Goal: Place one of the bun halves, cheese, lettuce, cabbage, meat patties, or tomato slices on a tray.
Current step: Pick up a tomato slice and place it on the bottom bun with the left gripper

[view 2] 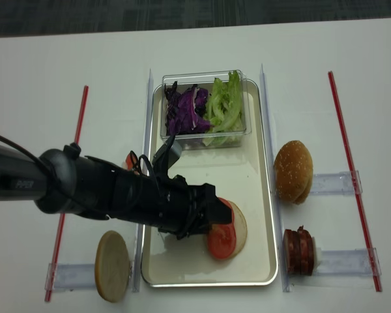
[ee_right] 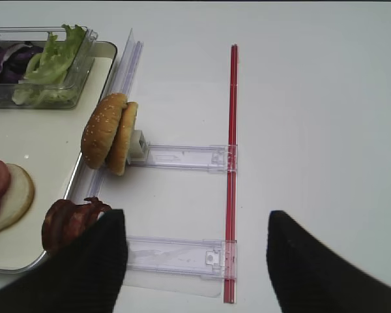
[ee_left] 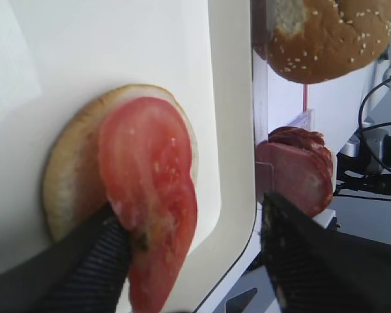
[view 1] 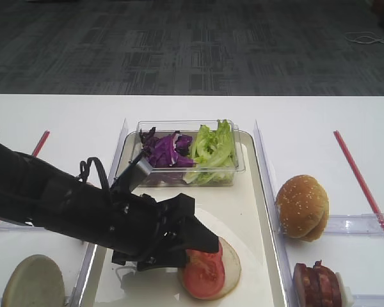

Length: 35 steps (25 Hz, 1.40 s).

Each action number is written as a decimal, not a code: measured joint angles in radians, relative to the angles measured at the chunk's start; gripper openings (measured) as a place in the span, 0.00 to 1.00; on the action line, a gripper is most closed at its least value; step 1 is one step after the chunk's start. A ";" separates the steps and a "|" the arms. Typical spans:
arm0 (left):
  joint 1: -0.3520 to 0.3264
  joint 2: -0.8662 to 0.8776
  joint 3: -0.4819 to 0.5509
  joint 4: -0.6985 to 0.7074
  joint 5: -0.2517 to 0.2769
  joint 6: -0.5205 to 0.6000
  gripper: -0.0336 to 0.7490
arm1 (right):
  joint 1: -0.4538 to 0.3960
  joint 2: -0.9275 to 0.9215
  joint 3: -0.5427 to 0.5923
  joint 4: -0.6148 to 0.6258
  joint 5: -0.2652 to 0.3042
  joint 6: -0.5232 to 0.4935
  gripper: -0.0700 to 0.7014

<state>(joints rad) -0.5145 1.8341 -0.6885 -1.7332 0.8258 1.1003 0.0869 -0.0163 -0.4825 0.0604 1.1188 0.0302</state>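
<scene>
Resting on tray: two overlapping tomato slices lie on a flat bun half near the front of the tray.
Left gripper: the left gripper stands released, its fingers spread; in the left wrist view one finger touches the near edge of the tomato slices and the other finger sits well apart, past the tray rim.
Overhead views: both show the black left arm reaching across the tray from the left, its tip over the slices; neither shows the finger gap.
Right gripper: only the right wrist view shows it, two dark fingers parted above the white table, nothing between them.
Tub: a clear tub at the back of the tray holds purple cabbage and green lettuce side by side.
Right of tray: a sesame bun and the meat patties stand on edge in clear racks, beside a red strip.
Left of tray: another flat bun half sits in a rack, seen in the overhead views only.
</scene>
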 joint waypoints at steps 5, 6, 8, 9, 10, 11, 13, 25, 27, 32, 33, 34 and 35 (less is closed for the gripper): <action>0.000 0.000 0.000 0.000 0.012 0.000 0.60 | 0.000 0.000 0.000 0.000 0.000 0.000 0.70; 0.000 0.000 0.000 0.000 0.012 -0.004 0.60 | 0.000 0.000 0.000 0.000 0.000 0.000 0.70; 0.002 0.000 0.000 0.000 0.012 -0.007 0.60 | 0.000 0.000 0.000 0.000 0.000 0.000 0.70; 0.004 0.000 0.000 0.000 0.013 -0.008 0.60 | 0.000 0.000 0.000 0.000 0.000 0.000 0.70; 0.010 0.000 0.000 0.000 0.014 -0.009 0.60 | 0.000 0.000 0.000 0.000 0.000 0.000 0.70; 0.018 0.000 0.000 0.000 0.014 -0.012 0.60 | 0.000 0.000 0.000 0.000 0.000 0.000 0.70; 0.030 0.000 0.000 0.000 0.016 -0.021 0.60 | 0.000 0.000 0.000 0.000 0.000 0.000 0.70; 0.081 0.000 0.000 0.053 0.045 -0.058 0.57 | 0.000 0.000 0.000 0.000 0.000 0.000 0.70; 0.094 0.000 0.000 0.075 0.051 -0.070 0.56 | 0.000 0.000 0.000 0.000 0.000 0.000 0.70; 0.135 0.000 0.000 0.116 0.088 -0.092 0.54 | 0.000 0.000 0.000 0.000 0.000 0.000 0.70; 0.139 0.000 0.000 0.123 0.096 -0.093 0.54 | 0.000 0.000 0.000 0.000 0.000 0.000 0.70; 0.141 0.000 0.000 0.125 0.104 -0.096 0.54 | 0.000 0.000 0.000 0.000 0.000 0.000 0.70; 0.143 0.000 0.000 0.133 0.109 -0.098 0.54 | 0.000 0.000 0.000 0.000 0.000 0.000 0.70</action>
<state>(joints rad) -0.3717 1.8341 -0.6885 -1.6002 0.9343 1.0022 0.0869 -0.0163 -0.4825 0.0604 1.1188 0.0302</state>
